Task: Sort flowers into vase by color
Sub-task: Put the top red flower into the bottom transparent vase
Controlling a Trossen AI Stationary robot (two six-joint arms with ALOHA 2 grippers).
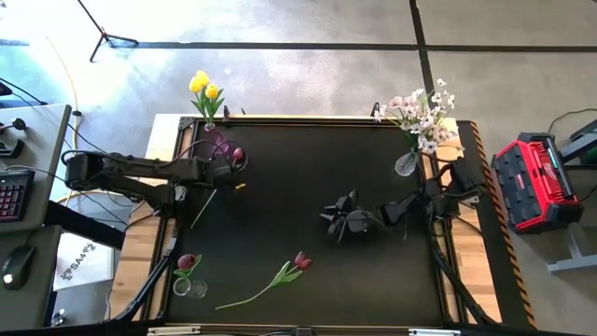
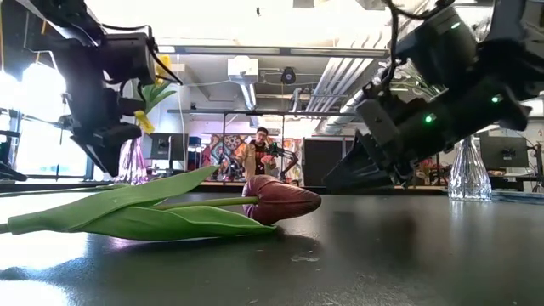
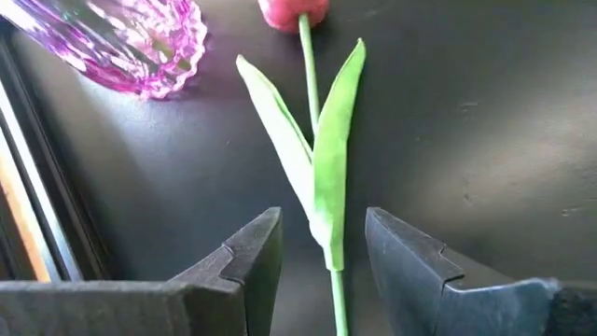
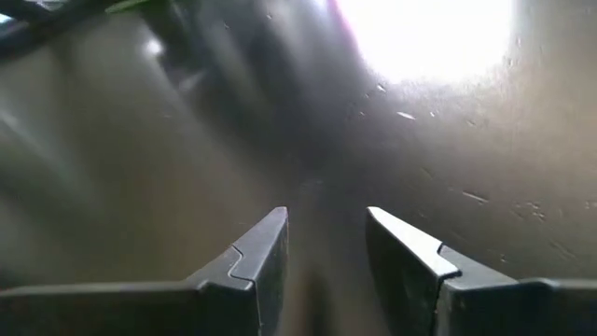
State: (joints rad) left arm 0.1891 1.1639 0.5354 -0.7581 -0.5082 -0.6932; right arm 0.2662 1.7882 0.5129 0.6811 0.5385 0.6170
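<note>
- Setting: robotics lab or workshop in an open industrial hall.
- Floor: bare polished concrete (image 1: 308, 79) with dark seam lines around the work table.
- Work table (image 1: 308, 224): black mat in a metal frame on a wooden base, hazard-striped tape (image 1: 494, 224) along its right edge.
- Left side: desk with keyboard (image 1: 13, 194) and mouse (image 1: 17, 265), loose cables nearby.
- Right side: red and black tool case (image 1: 527, 182) on the floor.
- Far left: tripod legs (image 1: 110, 37) on the floor.
- Ceiling, low view: exposed ducts and pipes (image 2: 255, 81), strip lighting.
- Background, low view: person (image 2: 259, 153) standing among screens (image 2: 503, 151) and colourful wall hangings.
</note>
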